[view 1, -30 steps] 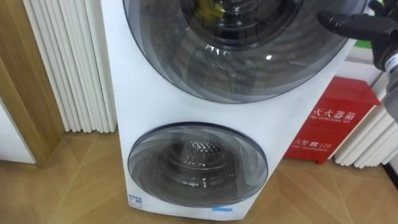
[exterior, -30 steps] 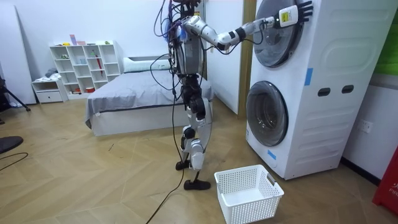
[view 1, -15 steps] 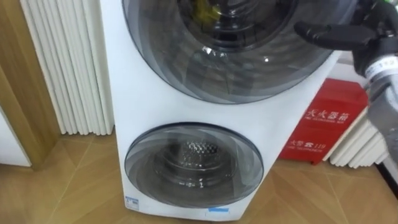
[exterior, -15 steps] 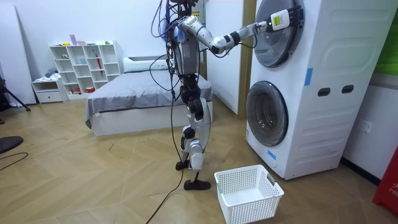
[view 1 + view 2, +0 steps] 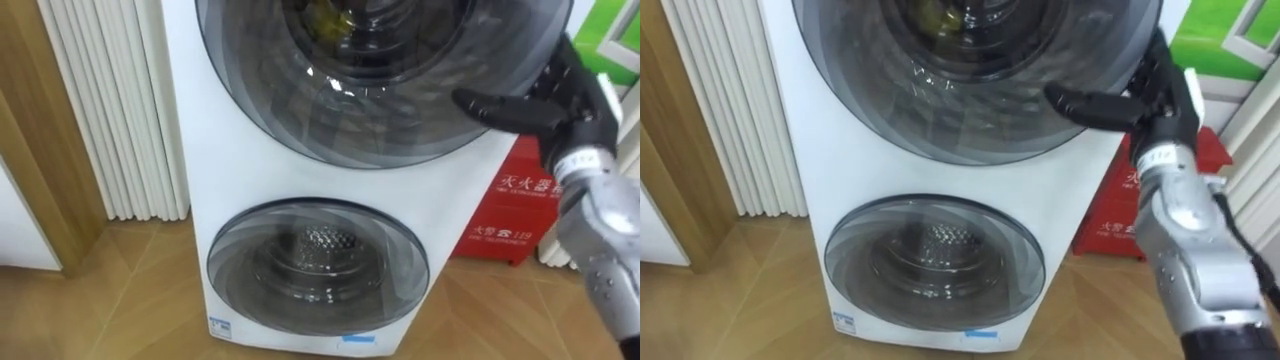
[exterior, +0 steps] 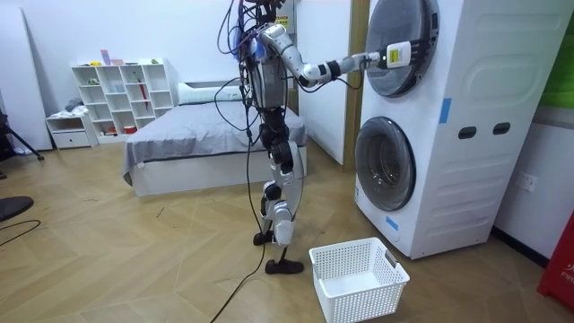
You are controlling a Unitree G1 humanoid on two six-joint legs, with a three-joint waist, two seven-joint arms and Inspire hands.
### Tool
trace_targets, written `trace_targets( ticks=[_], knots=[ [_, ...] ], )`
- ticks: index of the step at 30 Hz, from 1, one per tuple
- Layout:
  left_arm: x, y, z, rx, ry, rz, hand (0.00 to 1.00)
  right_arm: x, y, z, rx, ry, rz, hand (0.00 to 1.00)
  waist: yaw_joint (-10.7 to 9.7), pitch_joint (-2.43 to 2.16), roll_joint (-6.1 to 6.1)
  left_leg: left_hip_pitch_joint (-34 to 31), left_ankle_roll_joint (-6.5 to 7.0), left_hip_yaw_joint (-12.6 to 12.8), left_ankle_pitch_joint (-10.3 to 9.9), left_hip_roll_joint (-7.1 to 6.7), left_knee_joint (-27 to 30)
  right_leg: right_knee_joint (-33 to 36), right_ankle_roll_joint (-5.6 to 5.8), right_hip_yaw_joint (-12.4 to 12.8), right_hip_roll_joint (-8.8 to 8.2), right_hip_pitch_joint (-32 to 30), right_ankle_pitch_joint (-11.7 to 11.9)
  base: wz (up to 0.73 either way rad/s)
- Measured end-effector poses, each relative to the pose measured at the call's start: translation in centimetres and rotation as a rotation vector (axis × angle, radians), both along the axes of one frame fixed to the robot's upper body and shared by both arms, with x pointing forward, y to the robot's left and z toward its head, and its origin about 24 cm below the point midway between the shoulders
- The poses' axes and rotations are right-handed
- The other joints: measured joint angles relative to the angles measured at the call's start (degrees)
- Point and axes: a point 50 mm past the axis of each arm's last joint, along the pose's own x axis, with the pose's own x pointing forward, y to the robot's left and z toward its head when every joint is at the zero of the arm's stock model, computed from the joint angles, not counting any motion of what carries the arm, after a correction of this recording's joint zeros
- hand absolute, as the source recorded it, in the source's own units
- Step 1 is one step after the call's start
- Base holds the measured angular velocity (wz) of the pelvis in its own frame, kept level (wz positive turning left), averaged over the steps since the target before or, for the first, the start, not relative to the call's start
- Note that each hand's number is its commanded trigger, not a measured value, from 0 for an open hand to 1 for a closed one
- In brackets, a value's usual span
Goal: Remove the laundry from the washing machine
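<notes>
washer (image 5: 235, 150): white, with two round glass doors stacked one over the other; close up in the eye views, whole at the room view's right.
upper door (image 5: 380, 90): dark glass, flat against the washer's front as far as can be told.
clothes (image 5: 328, 18): a yellow-green patch behind the upper door's glass, inside the drum, at the top edge of the eye views; in no hand.
right hand (image 5: 555, 100): up at the upper door's right rim; open, thumb stretched leftward over the glass, fingers (image 5: 1160, 65) straight and pointing up along the rim; nothing held.
lower door (image 5: 318, 265): shut, with a metal hub showing through the glass.
eye views: red box (image 5: 525, 200) on the floor just right of the washer; white slats (image 5: 110, 100) just left of it, wooden floor below.
room view: upright on both feet, facing the washer, right arm stretched up and forward to the upper door; white basket (image 6: 359, 278) on the floor near the feet, in front of the lower door and apart from it; bed (image 6: 197, 144) and white shelf (image 6: 121, 90) well behind, at the room view's left.
</notes>
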Motion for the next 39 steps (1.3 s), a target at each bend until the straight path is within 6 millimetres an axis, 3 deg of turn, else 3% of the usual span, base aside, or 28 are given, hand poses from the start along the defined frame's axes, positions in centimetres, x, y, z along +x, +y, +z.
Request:
trace_targets(
  ticks=[4, 16, 22, 29, 39],
  knots=[
    [-0.4, 0.1, 0.0, 0.01, 0.007, 0.006, 0.0, -0.7, 0.3, -1.6, 0.015, 0.046, 0.024, 0.0, 0.0, -0.22, 0.99, 0.0, -0.01, -0.1, 0.0, -0.01, 0.0, 0.0, 0.01, -0.1, -0.01, 0.0, 0.0, 0.0],
    [-0.7, -0.2, -0.1, -0.003, -0.032, 0.034, 0.0, -2.6, 1.4, -0.2, 0.028, -0.014, 0.079, 0.0, -1.2, -0.19, 1.02, 0.0, -0.04, 1.1, 0.1, 0.0, -0.5, 0.3, 0.01, 1.1, 0.05, -1.0, 0.0, -0.05],
    [-1.1, -0.4, -0.2, -0.011, -0.041, 0.039, 0.0, -3.7, 2.2, 2.6, 0.007, -0.124, 0.107, 0.0, -2.6, -0.2, 0.99, -0.1, -0.04, 2.0, 0.1, 0.05, -0.6, 1.0, 0.01, 2.0, 0.13, -2.0, 0.0, -0.09],
    [-1.8, -0.1, -0.2, -0.005, -0.044, 0.056, 0.0, -5.9, 2.4, 7.4, -0.015, -0.349, 0.121, 0.0, -3.4, -0.48, 0.42, 0.0, -0.04, 1.6, 0.1, 0.16, -0.5, 1.0, 0.01, 1.9, 0.21, -1.8, 0.0, 0.0],
    [-3.1, 0.0, -0.5, 0.014, 0.004, 0.072, 0.0, -8.0, 3.6, 11.0, -0.069, -0.554, 0.231, 0.0, -3.9, -0.07, -0.38, 0.0, -0.21, 1.5, 0.0, 0.5, -0.6, 1.0, -0.28, 1.8, 0.46, -1.4, 0.2, 0.0]
  ],
)
